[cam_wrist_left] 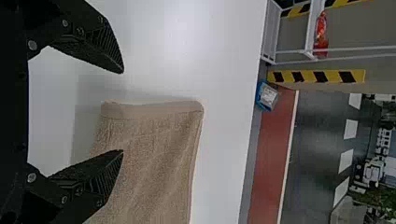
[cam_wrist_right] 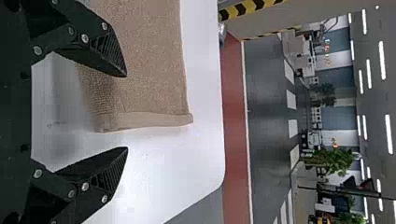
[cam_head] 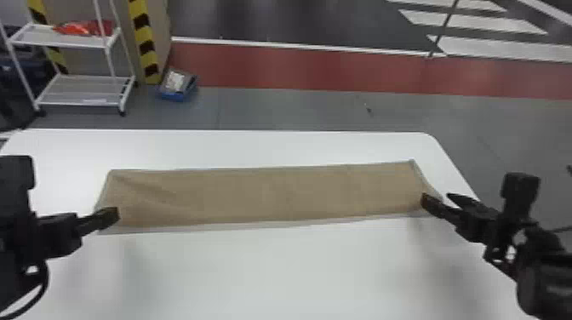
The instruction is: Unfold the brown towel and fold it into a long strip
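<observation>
A white, round-cornered desk [cam_head: 272,272] is carrying a brown cloth towel [cam_head: 272,195], which is lying as a long strip. The black, two-fingered left claw [cam_head: 104,217] is hovering spread at its left end; the matching right claw [cam_head: 436,197] is hovering spread at its right.

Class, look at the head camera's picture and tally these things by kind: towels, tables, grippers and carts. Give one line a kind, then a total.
Towel: 1
Table: 1
Left gripper and right gripper: 2
Cart: 1
Total: 5
</observation>
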Motion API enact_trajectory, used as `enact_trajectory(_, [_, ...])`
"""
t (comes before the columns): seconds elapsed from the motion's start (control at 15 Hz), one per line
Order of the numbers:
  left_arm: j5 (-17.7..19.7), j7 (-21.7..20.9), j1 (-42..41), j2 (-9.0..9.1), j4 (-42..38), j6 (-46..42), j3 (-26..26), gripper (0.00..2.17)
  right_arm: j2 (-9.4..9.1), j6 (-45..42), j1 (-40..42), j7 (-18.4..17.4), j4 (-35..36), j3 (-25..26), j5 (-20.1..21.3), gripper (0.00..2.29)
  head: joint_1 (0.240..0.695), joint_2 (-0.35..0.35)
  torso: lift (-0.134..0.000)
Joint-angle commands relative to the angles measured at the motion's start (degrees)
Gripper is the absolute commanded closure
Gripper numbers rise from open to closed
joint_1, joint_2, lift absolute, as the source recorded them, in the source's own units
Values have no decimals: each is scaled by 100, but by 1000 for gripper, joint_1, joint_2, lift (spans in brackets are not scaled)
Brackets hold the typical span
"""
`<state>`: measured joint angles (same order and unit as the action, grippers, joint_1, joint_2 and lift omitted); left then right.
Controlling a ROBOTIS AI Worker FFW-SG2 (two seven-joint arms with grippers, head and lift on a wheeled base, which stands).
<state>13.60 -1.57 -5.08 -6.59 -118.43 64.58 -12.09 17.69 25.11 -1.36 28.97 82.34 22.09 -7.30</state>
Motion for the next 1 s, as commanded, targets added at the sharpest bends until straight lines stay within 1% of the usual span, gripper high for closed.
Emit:
enact_trajectory(0.0, [99, -27, 7, 9, -22, 77, 40, 336, 15, 245, 40, 21, 107, 24, 44, 407, 695, -160, -123])
enact_trajectory(0.13, [37, -1, 60, 0, -4, 77, 137, 336, 15, 386, 128, 47, 265, 85, 27, 417, 695, -168, -123])
enact_trajectory(0.2, [2, -1, 60, 0, 5, 95, 146, 373, 15, 456, 145, 109, 309, 120, 9, 535, 695, -177, -123])
enact_trajectory(0.27, [-68, -1, 69, 0, 22, 95, 172, 593, 15, 474, 172, 126, 353, 156, -35, 589, 695, -179, -123])
enact_trajectory(0.33, [-86, -19, 77, 0, 40, 112, 163, 1042, 15, 509, 198, 241, 406, 208, -52, 691, 695, -180, -123])
enact_trajectory(0.4, [-86, -27, 69, -9, 5, 200, 146, 1690, 15, 544, 207, 302, 415, 243, -52, 883, 695, -180, -123])
enact_trajectory(0.47, [-86, -71, 42, -9, -31, 270, 119, 1916, 41, 544, 207, 425, 415, 261, -61, 1166, 695, -179, -123])
enact_trajectory(0.53, [-77, -203, 34, -9, -66, 587, 58, 1919, 41, 579, 207, 513, 423, 261, -61, 1484, 695, -179, -123])
enact_trajectory(0.6, [-77, -221, 25, -9, -189, 745, 23, 1922, 41, 632, 207, 531, 476, 261, -61, 1679, 695, -180, -123])
enact_trajectory(0.67, [-59, -317, -28, -9, -259, 780, 14, 1997, 41, 632, 224, 557, 520, 270, -70, 1693, 695, -181, -123])
enact_trajectory(0.8, [20, -353, -125, 0, -417, 938, -56, 1997, 41, 632, 277, 575, 590, 296, -114, 1693, 695, -183, -123])
enact_trajectory(0.93, [73, -397, -186, 0, -567, 1079, -109, 1997, 41, 632, 356, 636, 705, 402, -254, 1693, 695, -186, -123])
